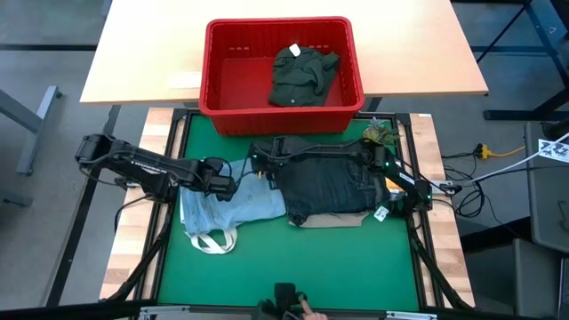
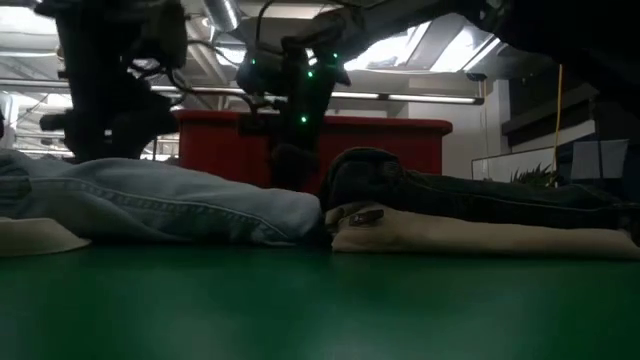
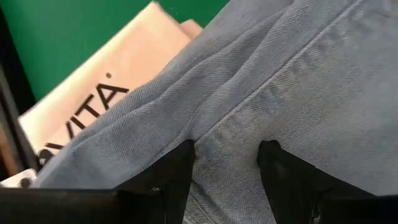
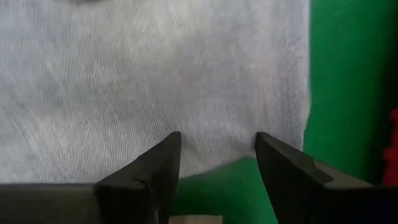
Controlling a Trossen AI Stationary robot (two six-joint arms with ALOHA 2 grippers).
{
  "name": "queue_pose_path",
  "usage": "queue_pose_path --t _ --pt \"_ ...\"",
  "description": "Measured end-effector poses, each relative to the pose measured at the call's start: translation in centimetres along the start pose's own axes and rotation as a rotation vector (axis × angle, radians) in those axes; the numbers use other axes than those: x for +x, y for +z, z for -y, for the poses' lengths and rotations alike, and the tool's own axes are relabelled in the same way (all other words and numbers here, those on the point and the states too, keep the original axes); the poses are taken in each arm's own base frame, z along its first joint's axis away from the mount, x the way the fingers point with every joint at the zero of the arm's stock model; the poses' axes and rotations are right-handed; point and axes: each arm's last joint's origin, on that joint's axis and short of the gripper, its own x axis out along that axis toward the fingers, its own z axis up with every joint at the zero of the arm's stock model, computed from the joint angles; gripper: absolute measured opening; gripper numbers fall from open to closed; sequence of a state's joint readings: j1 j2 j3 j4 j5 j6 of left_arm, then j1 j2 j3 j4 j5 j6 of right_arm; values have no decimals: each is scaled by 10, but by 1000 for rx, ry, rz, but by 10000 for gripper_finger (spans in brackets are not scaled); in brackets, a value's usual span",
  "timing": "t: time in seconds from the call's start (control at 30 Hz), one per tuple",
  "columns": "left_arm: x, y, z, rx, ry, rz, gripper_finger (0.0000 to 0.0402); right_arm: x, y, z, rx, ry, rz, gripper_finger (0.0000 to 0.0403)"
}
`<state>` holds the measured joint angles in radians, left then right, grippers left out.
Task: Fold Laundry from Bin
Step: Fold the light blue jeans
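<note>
Light blue jeans (image 1: 236, 206) lie crumpled on the green mat, partly over a white tote bag (image 1: 212, 238). My left gripper (image 1: 224, 185) stands open over their left part, its fingers (image 3: 180, 168) spread close above the denim (image 3: 280, 81). My right gripper (image 1: 260, 164) reaches across from the right and stands open over the jeans' far right edge (image 4: 273, 124). Folded dark navy jeans (image 1: 329, 182) rest on folded beige trousers (image 1: 338, 219). A dark olive piece (image 1: 302, 76) lies in the red bin (image 1: 222, 53). My left gripper points steeply down at a creased part of the light blue jeans (image 3: 227, 134), with its fingers on either side of the crease. I cannot tell whether the fingertips touch the denim. My right gripper touches nothing.
The bin stands on a wooden table beyond the mat's far edge. A small green plant (image 1: 380, 135) sits at the mat's far right corner. The near half of the mat (image 1: 293, 267) is bare green. A hand (image 1: 308, 309) shows at the near edge.
</note>
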<state>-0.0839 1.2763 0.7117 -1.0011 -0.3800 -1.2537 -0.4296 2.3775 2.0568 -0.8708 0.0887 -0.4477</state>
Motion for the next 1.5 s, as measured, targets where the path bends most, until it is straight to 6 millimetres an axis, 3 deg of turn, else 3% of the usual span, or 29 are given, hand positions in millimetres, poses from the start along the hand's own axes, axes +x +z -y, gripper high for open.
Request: queue_pose_path --t 0.27,0.57,0.73,1.03,1.23,1.5 --pt "23 -6 -4 -32 -22 17 176 16 -13 -5 0 39 -36 209" --pt "23 -7 -4 -23 -24 11 176 16 -14 -6 -3 35 -54 209" --pt "5 2 3 43 -54 -36 176 6 -15 -4 -18 -7 -146 209" --pt "-54 22 18 253 -137 -18 176 -35 -5 -4 -8 43 -203 209" --pt "-85 11 29 382 -253 -19 176 -53 6 -34 -59 117 -185 209" --pt "-102 -30 35 463 -343 -39 176 -61 25 -97 -124 158 -178 209"
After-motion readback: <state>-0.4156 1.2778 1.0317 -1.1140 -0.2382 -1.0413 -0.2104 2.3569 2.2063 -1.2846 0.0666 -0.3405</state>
